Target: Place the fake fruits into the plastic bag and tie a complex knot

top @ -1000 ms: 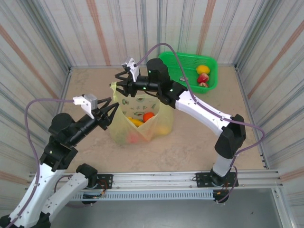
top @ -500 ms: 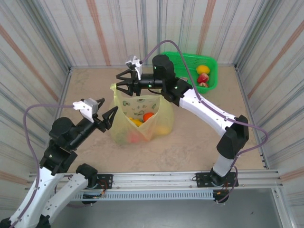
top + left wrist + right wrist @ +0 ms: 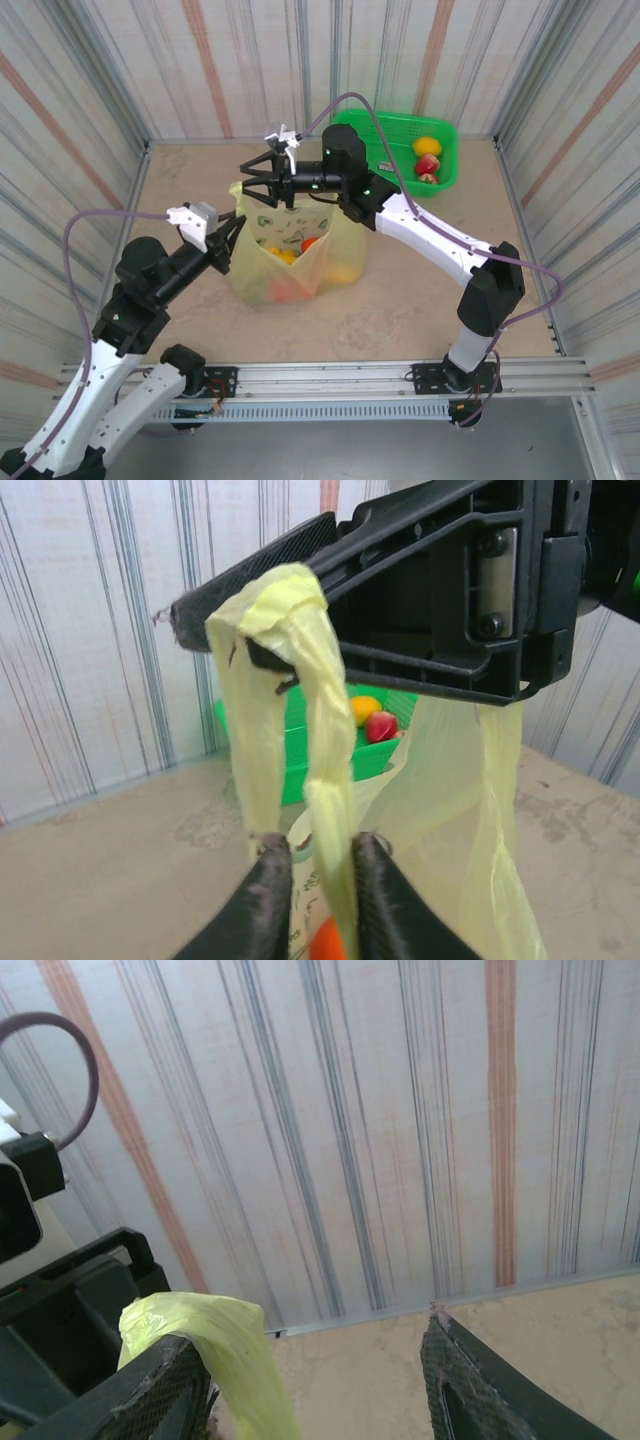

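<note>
The left hand (image 3: 318,865) has its two fingers drawn together on one strand of the plastic bag (image 3: 256,272). This strand is a twisted handle loop that rises from between them and drapes over the tip of one finger of the right hand (image 3: 246,181). The right hand's two fingers stand wide apart and clamp nothing; the yellow film hangs on one of them and the other is bare. There is one bag, standing open-mouthed on the surface (image 3: 180,180) between the two arms, its handle drawn up toward the back left. Of the fake fruits (image 3: 312,244) inside it, one orange round one and one yellow banana (image 3: 285,256) are plain. A reddish blur and a yellow blur show through the film low down, too dim to count surely. One green basket (image 3: 372,135) sits behind and to the right of the bag, apart from it. It holds three fruits: one yellow lemon (image 3: 425,146) and two red ones (image 3: 427,165). In the left wrist view the bag's lower part is cut off at the frame's edge.
</note>
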Robot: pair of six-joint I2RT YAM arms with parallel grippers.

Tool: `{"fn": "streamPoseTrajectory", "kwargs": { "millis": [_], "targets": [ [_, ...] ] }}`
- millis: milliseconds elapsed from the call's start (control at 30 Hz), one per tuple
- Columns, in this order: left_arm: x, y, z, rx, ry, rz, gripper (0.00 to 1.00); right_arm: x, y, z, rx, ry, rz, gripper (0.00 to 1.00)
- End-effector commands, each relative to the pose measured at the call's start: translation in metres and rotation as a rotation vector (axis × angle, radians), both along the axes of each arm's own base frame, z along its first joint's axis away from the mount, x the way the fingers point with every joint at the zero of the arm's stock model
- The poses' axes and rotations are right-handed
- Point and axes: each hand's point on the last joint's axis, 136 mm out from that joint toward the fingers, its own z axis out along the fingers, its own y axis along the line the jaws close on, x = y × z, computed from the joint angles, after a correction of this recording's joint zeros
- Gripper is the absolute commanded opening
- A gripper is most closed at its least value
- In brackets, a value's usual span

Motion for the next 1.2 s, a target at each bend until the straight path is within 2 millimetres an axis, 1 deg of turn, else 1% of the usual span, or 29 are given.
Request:
{"fn": "streamPoseTrajectory", "kwargs": {
  "millis": [0, 133, 267, 367, 467, 633, 700, 767, 867, 933, 1000, 1167],
  "targets": [
    [-0.004, -0.005, 0.017, -0.020, -0.046, -0.035, 0.15, -0.010, -0.003, 0.004, 0.007, -0.033, 0.020, 0.57],
    [-0.004, -0.006, 0.019, -0.023, -0.048, -0.040, 0.05, -0.009, -0.003, -0.006, -0.011, -0.036, 0.011, 0.57],
    [-0.004, -0.006, 0.020, -0.022, -0.046, -0.040, 0.00, -0.013, -0.001, -0.009, -0.029, -0.060, 0.015, 0.57],
    [-0.004, -0.007, 0.021, -0.025, -0.045, -0.043, 0.00, -0.016, -0.001, -0.007, -0.030, -0.089, 0.013, 0.58],
    [-0.004, -0.008, 0.021, -0.025, -0.042, -0.049, 0.00, -0.019, 0.000, 0.000, -0.013, -0.108, 0.009, 0.58],
    [-0.005, -0.010, 0.022, -0.026, -0.043, -0.065, 0.00, -0.018, 0.002, 0.007, 0.004, -0.179, -0.021, 0.63],
    [-0.007, -0.011, 0.023, -0.025, -0.043, -0.073, 0.00, -0.013, -0.001, 0.009, 0.012, -0.203, -0.063, 0.63],
    [-0.008, -0.011, 0.023, -0.022, -0.043, -0.080, 0.00, -0.010, -0.008, 0.015, 0.024, -0.218, -0.092, 0.63],
    [-0.011, -0.013, 0.020, -0.016, -0.040, -0.099, 0.00, -0.015, -0.014, 0.019, 0.040, -0.256, -0.082, 0.63],
    [-0.012, -0.015, 0.020, -0.017, -0.041, -0.110, 0.00, -0.023, -0.013, 0.017, 0.055, -0.304, -0.046, 0.64],
    [-0.013, -0.016, 0.019, -0.017, -0.038, -0.116, 0.00, -0.026, -0.012, 0.019, 0.079, -0.319, -0.026, 0.64],
    [-0.019, -0.019, 0.022, -0.023, -0.048, -0.152, 0.00, -0.024, -0.003, 0.025, 0.109, -0.323, -0.015, 0.65]
  ]
}}
